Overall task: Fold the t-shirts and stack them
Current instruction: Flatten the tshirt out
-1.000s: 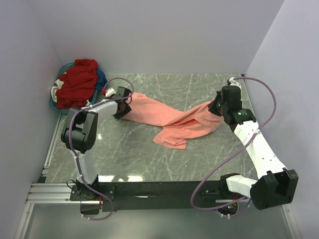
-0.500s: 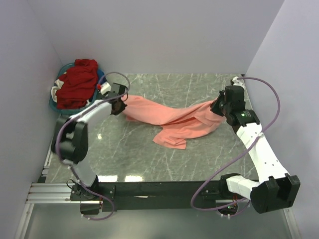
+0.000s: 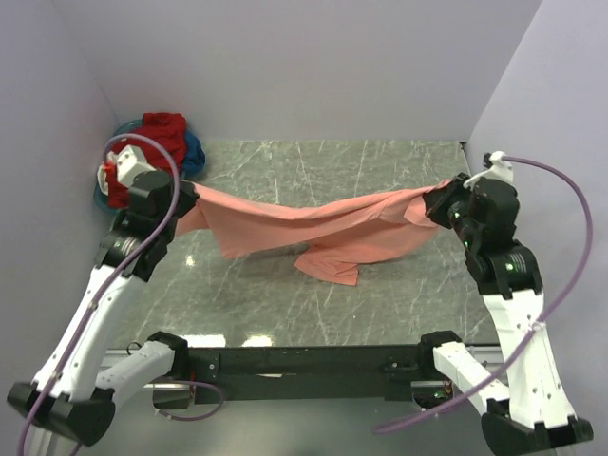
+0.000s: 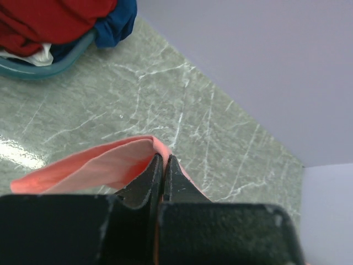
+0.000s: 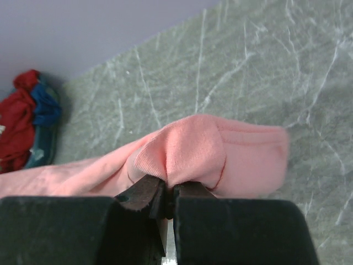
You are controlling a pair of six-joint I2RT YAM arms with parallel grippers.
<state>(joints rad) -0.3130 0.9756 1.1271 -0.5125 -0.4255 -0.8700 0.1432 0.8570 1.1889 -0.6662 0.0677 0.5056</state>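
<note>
Over the last second both arms have risen and drawn apart. The salmon-pink t-shirt (image 3: 313,226), which lay as a crumpled swath on the table (image 3: 332,161), is now pulled up and strung between them. In the top view the left arm's wrist covers part of the teal basket (image 4: 49,63), and both sets of fingertips are lost against the cloth. Each wrist camera shows only a small piece of the shirt near its own jaws. Something white lies in the basket, but what it is cannot be made out. The left arm reaches up from its base, with its wrist at the far left by the basket. The left gripper (image 4: 164,165) is closed, with a thin folded edge of the pink shirt pinched between its jaws. The right arm stands steeply near the right wall. The right gripper (image 5: 168,190) is clamped on a bunched fold of the same shirt, with its jaws nearly together. The shirt's upper edge runs across the table from left to right, dipping slightly in the middle. Below this edge the cloth hangs in loose folds, and its lowest part seems to rest on the table near the centre. The dark red t-shirt (image 3: 166,128) and the blue t-shirt (image 3: 193,152) are heaped in the basket at the far left corner.
</note>
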